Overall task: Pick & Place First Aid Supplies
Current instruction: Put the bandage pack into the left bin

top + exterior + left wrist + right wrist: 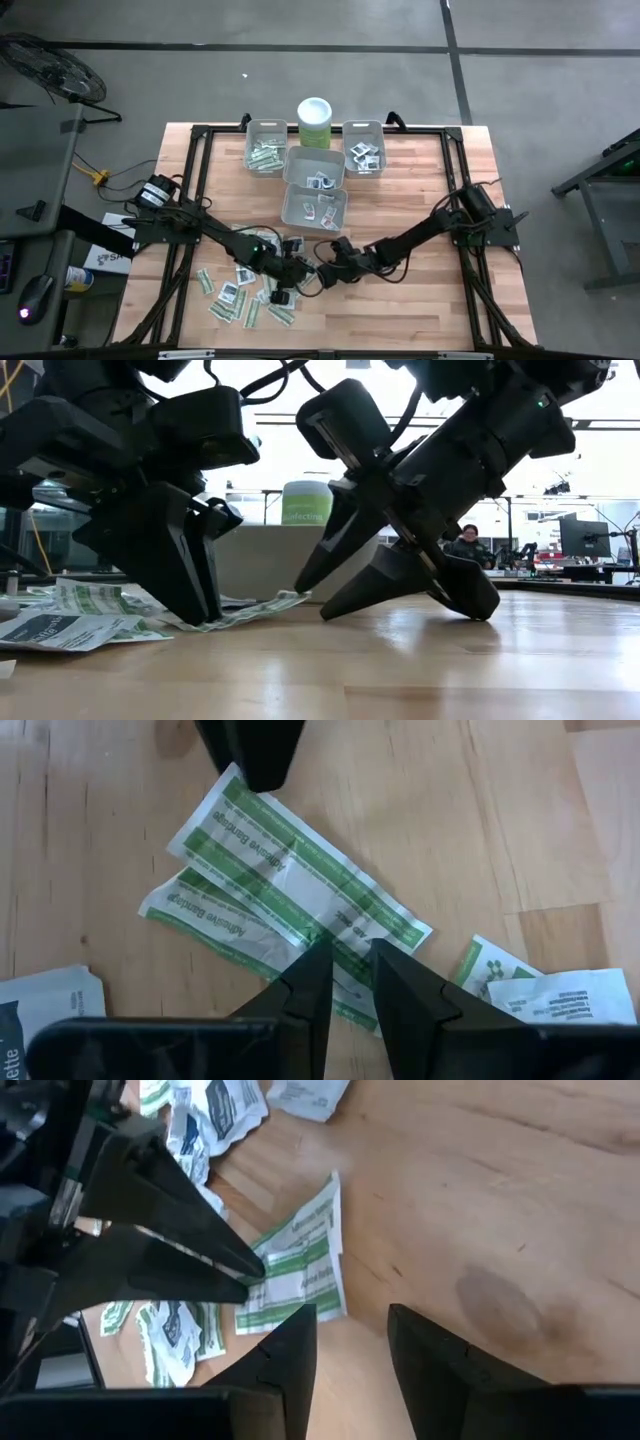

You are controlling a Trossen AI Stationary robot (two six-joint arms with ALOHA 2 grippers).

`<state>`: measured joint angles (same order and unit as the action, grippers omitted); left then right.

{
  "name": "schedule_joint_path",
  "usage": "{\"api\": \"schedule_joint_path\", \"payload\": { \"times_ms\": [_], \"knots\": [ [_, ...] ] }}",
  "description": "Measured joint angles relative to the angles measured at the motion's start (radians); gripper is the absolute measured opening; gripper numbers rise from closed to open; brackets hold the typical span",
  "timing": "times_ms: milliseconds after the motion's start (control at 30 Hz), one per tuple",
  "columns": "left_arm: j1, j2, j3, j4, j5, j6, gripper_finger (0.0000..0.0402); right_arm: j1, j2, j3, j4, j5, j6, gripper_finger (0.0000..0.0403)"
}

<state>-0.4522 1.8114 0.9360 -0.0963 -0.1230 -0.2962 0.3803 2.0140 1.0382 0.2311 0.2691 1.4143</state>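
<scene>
both dark six-joint arms reach inward and low over the table, their tips near each other. the left end effector (348, 982) points down with its fingers narrowly parted. the right end effector (350, 1342) tilts toward it, its fingers standing apart.

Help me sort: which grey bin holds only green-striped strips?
The far-left bin beside the canister; the other three bins hold white packets.

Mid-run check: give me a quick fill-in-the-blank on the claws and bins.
The left claw is narrowly parted over ___-striped strips. The right claw stands ___, holding nothing. The canister stands between two grey ___.
Missing: green; open; bins.
</scene>
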Motion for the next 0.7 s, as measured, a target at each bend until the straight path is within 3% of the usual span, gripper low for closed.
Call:
{"api": "schedule_joint_path", "payload": {
  "times_ms": [700],
  "knots": [
    [0.000,0.000,-0.001,0.002,-0.003,-0.024,0.0072,-0.023,0.000,0.000,0.030,0.008,-0.021,0.0119]
  ]
}}
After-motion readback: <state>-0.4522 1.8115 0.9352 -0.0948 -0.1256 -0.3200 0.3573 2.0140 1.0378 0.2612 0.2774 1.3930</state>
